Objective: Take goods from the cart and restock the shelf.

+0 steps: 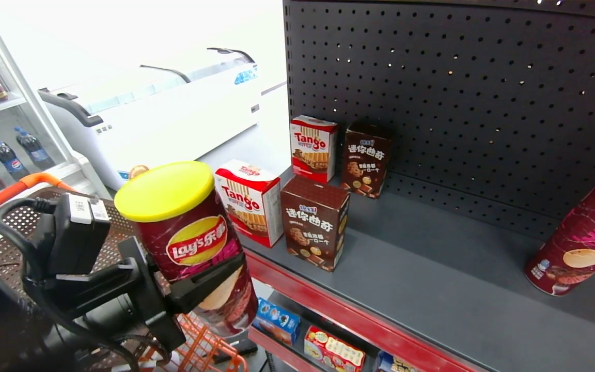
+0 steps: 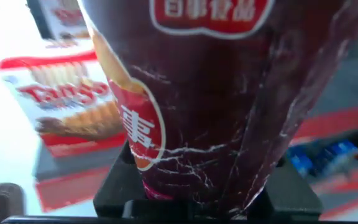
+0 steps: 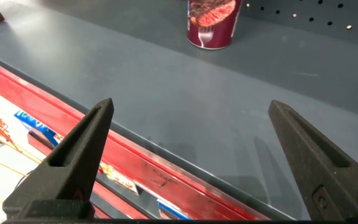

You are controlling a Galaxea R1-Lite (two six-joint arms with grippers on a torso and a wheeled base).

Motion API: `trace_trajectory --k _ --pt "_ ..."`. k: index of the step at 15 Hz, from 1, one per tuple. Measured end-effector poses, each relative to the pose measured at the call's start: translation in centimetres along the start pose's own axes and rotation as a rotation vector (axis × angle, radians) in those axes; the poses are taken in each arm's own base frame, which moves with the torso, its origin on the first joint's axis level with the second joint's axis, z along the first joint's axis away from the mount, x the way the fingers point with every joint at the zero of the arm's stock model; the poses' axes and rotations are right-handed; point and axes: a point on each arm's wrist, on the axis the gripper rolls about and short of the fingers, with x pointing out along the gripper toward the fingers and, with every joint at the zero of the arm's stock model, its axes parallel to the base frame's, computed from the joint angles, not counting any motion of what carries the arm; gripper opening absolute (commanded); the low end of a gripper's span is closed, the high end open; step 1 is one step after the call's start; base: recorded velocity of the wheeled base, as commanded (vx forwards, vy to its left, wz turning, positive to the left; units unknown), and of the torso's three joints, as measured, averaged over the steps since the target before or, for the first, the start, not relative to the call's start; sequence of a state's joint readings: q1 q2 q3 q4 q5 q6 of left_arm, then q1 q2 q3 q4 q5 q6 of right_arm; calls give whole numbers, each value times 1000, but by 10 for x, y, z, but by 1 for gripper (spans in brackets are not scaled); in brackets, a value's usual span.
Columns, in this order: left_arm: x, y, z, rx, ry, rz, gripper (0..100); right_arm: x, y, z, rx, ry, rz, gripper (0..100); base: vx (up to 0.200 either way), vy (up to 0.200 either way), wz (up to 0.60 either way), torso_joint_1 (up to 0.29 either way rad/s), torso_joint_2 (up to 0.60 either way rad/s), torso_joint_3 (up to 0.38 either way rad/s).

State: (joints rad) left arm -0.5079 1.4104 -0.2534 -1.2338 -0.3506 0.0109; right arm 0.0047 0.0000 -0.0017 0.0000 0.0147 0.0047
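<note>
My left gripper [image 1: 194, 283] is shut on a dark red chips can [image 1: 189, 243] with a yellow lid, held upright above the cart, to the left of the shelf's front edge. In the left wrist view the can [image 2: 229, 93] rises close up from between the jaws. My right gripper [image 3: 191, 109] is open, hovering over the grey shelf board [image 3: 241, 106] near its red front lip [image 3: 104, 146]. A second chips can [image 1: 581, 237] [image 3: 211, 22] stands on the shelf [image 1: 432, 279] at the right, also seen ahead of the right gripper.
Two wafer boxes [image 1: 248, 206] [image 1: 313, 147] and two brown cookie boxes [image 1: 314, 222] [image 1: 365, 159] stand on the shelf's left part. A black pegboard [image 1: 457, 77] backs the shelf. The orange cart [image 1: 13, 188] is at lower left. Snack boxes [image 1: 333, 351] lie on the shelf below.
</note>
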Motion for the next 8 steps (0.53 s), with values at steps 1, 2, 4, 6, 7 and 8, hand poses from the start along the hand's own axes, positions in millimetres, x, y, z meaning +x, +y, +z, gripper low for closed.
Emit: trace_trajectory --k 1,2,4,6,7,8 --pt "0 -3 1 0 -1 -32 0 0 0 0 0 0 0 100 0 0 0 0 0 0" --pt "2 -6 2 -5 6 -70 0 0 0 0 0 0 0 100 0 0 0 0 0 0" --pt "7 -11 7 -1 -11 -109 0 0 0 0 -1 1 0 100 0 0 0 0 0 0" --pt "12 -18 9 0 -20 -148 0 0 0 0 -1 2 1 100 0 0 0 0 0 0" --pt "13 -21 9 -2 -20 -166 0 0 0 0 -1 2 1 100 0 0 0 0 0 0" --pt "14 -23 9 -3 -20 -177 0 0 0 0 -1 2 2 100 0 0 0 0 0 0"
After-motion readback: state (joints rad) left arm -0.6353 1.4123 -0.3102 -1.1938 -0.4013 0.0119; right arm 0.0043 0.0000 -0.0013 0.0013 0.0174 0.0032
